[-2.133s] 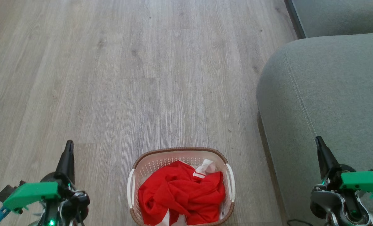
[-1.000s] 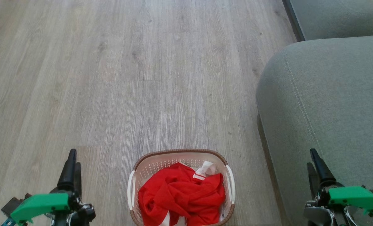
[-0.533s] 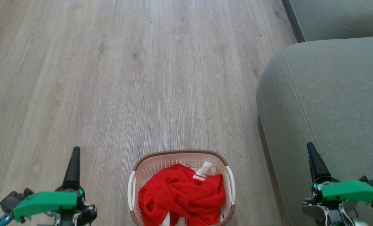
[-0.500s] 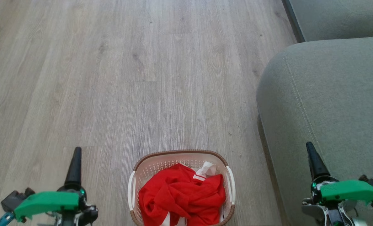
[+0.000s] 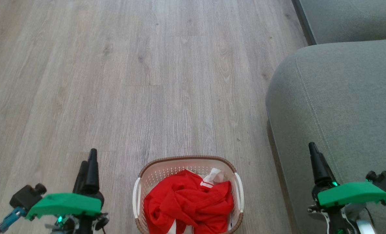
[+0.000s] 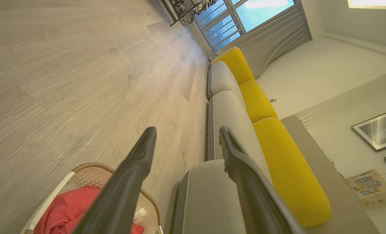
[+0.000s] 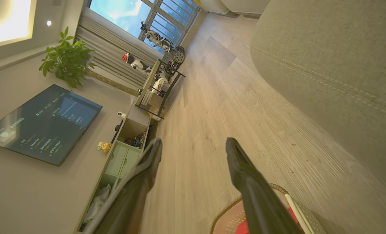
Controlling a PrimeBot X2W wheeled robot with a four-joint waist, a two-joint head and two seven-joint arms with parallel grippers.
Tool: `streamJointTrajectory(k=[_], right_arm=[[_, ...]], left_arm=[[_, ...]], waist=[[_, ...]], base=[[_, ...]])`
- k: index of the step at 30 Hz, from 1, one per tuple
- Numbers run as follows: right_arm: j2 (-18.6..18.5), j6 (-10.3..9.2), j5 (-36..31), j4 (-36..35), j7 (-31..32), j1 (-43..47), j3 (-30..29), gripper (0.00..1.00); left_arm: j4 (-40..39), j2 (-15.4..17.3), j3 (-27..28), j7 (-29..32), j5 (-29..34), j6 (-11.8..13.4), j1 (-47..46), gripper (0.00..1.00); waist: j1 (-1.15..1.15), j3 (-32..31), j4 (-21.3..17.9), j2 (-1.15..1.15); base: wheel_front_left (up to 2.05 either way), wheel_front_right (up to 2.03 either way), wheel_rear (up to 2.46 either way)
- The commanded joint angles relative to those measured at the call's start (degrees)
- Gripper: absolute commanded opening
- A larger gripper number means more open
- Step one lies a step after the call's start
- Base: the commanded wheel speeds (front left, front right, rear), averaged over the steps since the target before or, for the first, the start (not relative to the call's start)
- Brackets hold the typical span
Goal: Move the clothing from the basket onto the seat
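Left gripper (image 5: 88, 159) has swung in toward the basket (image 5: 186, 158) over the last half second; right gripper (image 5: 313, 152) has crept left too. Both claws are spread wide, holding nothing. Clothing (image 5: 188, 203) sits bunched in the basket, on the floor (image 5: 147, 81) between the arms; none is on the seat (image 5: 342, 97) yet. Looks like the reach step: drop over the heap's middle, clear of the rim and white handles (image 5: 135, 201), and pinch a thick fold. Seat lies right, just beyond.

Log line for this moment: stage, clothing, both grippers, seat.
stage: pre-grasp | clothing: heaped in basket | left gripper: open, empty | right gripper: open, empty | seat: right of basket
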Motion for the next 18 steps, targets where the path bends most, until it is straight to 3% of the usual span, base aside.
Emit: streamJointTrajectory(k=[1,18], right_arm=[[-0.5,0.0,-2.8,-2.7,-0.9,-1.5,0.9,1.0],[-0.6,-0.01,-16.5,-3.4,-3.6,-0.8,3.2,1.0]], left_arm=[[-2.7,0.7,-0.2,-0.8,2.9,0.3,-0.7,1.0],[-3.5,1.0,-2.2,-3.5,17.5,2.5,0.9,1.0]], waist=[[0.0,0.0,0.0,0.0],[0.0,-0.2,0.1,0.0]], base=[[0.0,0.0,0.0],[0.0,0.0,0.0]])
